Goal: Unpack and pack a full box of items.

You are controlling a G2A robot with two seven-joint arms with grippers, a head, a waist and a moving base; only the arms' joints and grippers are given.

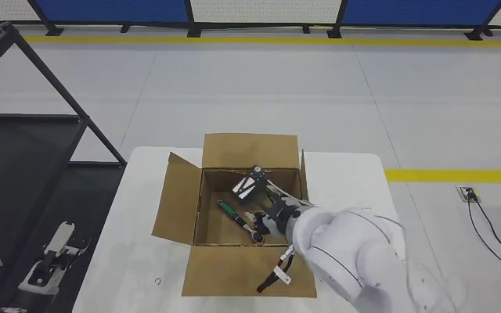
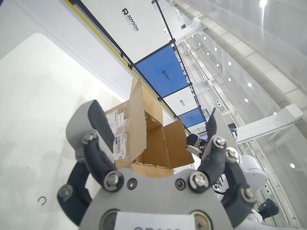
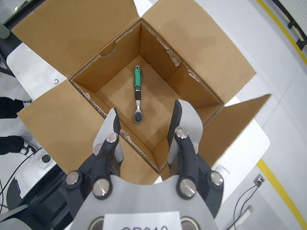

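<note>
The right arm covers the near right part of the box point(image 1: 250, 149) in the top view, so that corner of its floor is hidden there. In the left wrist view the box point(image 2: 153, 142) is seen from outside and low, and its walls hide the floor. In the right wrist view the box's point(image 3: 72, 25) nearest corner shows between the fingers.

There is one box, standing on the table point(image 1: 133, 235) with all four flaps folded outward. One ratchet point(image 3: 137, 89) with a green handle lies flat on the box floor, near the middle; from above, the ratchet point(image 1: 235, 215) runs at a slant. One small C-shaped thing point(image 1: 157, 281) lies on the table beside the near flap, too small to identify.

The right gripper point(image 3: 146, 107) hangs over the open box, above the ratchet and apart from it, its jaws spread wide and holding nothing. The left gripper point(image 2: 154, 107) is off the table's left edge, outside the box and well to the left of the C-shaped thing point(image 2: 42, 200), jaws also wide apart and empty.
</note>
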